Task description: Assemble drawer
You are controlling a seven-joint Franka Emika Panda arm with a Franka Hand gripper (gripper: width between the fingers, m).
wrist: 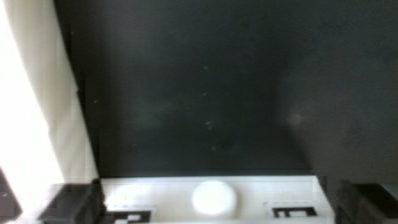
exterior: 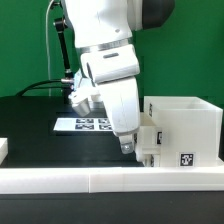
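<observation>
White rail [exterior: 100, 181] nearest camera, along counter [exterior: 30, 120] front edge. Behind rail, end effector [exterior: 128, 146] low, fingers straddling small white drawer [wrist: 214, 194], tagged; whether they grip it, cannot tell. Large hollow case [exterior: 185, 125] just beside end effector, toward exterior view's right. Marker board [exterior: 85, 124] behind end effector.

The black table [exterior: 35, 118] carries a large hollow white case [exterior: 187, 128] on the exterior view's right of the jaws, close beside them. A small white drawer sticks out of the case, at the jaws. The marker board [exterior: 85, 124] lies flat behind them. A low white rail [exterior: 100, 180] runs along the front edge.
</observation>
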